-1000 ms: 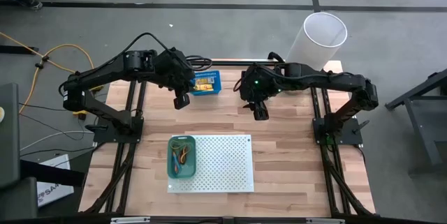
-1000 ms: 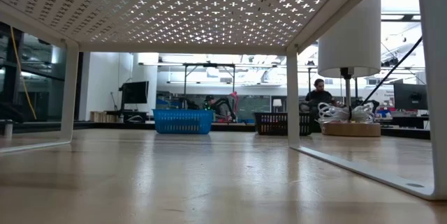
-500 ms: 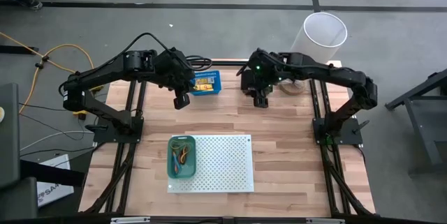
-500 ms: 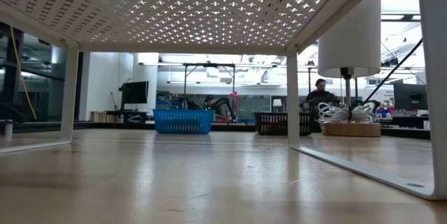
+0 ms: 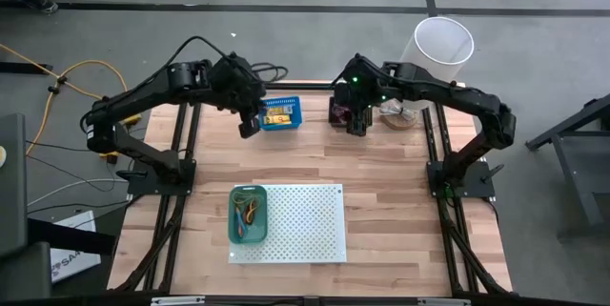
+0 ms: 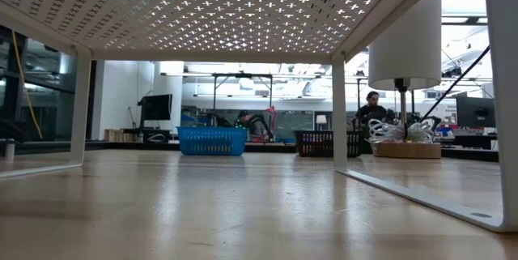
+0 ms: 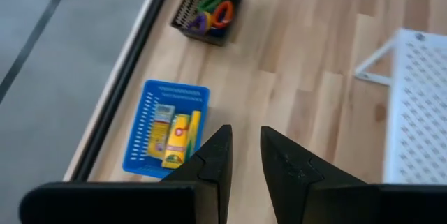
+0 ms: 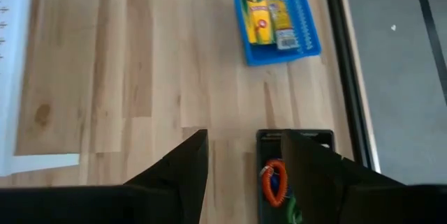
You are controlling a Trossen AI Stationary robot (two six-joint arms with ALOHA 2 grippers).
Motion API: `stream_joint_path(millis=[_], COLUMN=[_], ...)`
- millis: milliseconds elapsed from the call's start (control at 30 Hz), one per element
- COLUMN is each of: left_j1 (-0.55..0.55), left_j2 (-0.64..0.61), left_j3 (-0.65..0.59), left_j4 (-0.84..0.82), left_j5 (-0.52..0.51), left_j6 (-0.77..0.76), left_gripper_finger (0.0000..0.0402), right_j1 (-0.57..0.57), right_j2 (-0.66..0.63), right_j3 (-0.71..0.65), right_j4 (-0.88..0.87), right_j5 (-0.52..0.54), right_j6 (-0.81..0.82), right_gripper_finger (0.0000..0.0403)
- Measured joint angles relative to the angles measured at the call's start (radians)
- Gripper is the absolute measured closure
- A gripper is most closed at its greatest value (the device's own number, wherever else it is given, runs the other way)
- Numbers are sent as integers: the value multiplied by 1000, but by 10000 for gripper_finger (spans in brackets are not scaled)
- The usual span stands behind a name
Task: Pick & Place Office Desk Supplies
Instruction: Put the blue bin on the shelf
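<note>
Yellow-orange packets (image 7: 174,137) lie in a blue bin (image 5: 281,127) at the table's far edge. Bright loops (image 7: 213,13) lie in a black bin (image 7: 183,15) to its right; an orange loop (image 8: 274,182) shows in it in the right wrist view. Rubber bands (image 5: 250,213) lie in a green bin (image 5: 234,218) on the white board (image 5: 305,225). My left gripper (image 5: 250,125) hangs just left of the blue bin, narrowly open and empty (image 7: 244,130). My right gripper (image 5: 355,125) hangs over the black bin (image 8: 259,168), open and empty (image 8: 244,135).
A tall white cylinder (image 5: 440,47) on a stand rises past the table's far right corner, with a round wooden piece (image 5: 400,117) beside the black bin. The white board stands on legs (image 6: 338,114) at the near middle. Bare wood lies between board and bins.
My right gripper has gone toward the table's far edge, from over bare wood to above the black bin, staying open. My left gripper has gone a little toward the far edge beside the blue bin. No object has moved.
</note>
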Motion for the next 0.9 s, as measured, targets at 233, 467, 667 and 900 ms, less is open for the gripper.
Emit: stream_joint_path(millis=[233,467,667,900], left_j1=[87,122,122,118], left_j2=[0,0,6,83], left_j3=[0,0,0,0], left_j4=[18,40,42,41], left_j5=[-3,-2,22,23], left_j6=[-3,-19,-22,-4], left_gripper_finger=[332,332,332,332], right_j1=[-84,-177,-211,-210], right_j2=[0,0,0,0], right_j3=[0,0,0,0], right_j4=[-1,-2,-2,10], right_j5=[0,1,1,-3], right_j6=[0,0,2,1], right_gripper_finger=[233,233,233,233])
